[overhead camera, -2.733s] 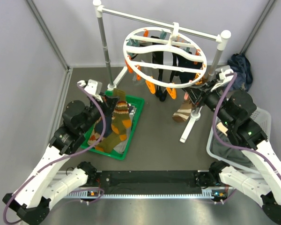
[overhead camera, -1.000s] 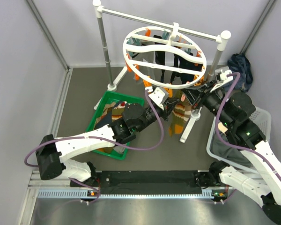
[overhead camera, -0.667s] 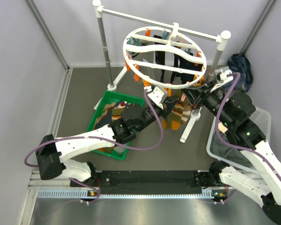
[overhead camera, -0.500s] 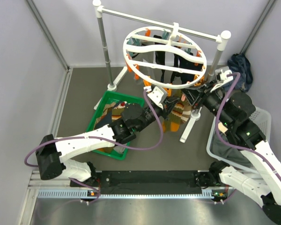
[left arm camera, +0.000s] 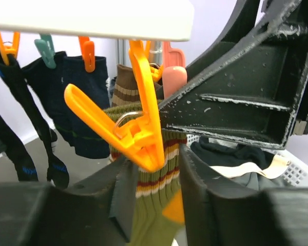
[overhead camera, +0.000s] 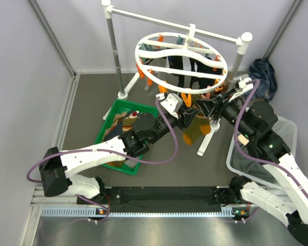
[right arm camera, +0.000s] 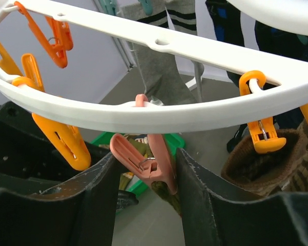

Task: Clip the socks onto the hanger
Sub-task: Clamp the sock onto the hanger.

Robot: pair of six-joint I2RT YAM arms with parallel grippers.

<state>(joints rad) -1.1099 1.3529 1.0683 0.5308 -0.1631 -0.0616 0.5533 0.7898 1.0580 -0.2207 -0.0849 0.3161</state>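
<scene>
The white ring hanger (overhead camera: pixel 180 57) hangs from the rail with orange clips and several dark socks clipped on. My left gripper (overhead camera: pixel 187 117) is under its near rim, opening around the cuff of an olive striped sock (left arm camera: pixel 156 197) with orange patches, which hangs down (overhead camera: pixel 197 129). An orange clip (left arm camera: pixel 138 128) overlaps the cuff's top. My right gripper (overhead camera: pixel 211 106) is at the same rim, open, its fingers (right arm camera: pixel 105 184) close on either side of a pink clip (right arm camera: pixel 153 160). Olive cloth shows just below that clip. A brown sock (right arm camera: pixel 256 164) hangs to the right.
A green tray (overhead camera: pixel 101 134) with more socks lies at the left under my left arm. The white-and-grey rail stand (overhead camera: pixel 113 46) carries the hanger, and its foot (overhead camera: pixel 205 143) reaches forward. A white lattice basket (overhead camera: pixel 288 128) and a dark cloth bundle (overhead camera: pixel 262 72) are at the right.
My left arm swung from the tray to the hanger with the olive sock. In the last half second its gripper began to open at the rim clips; the hanger shifted slightly.
</scene>
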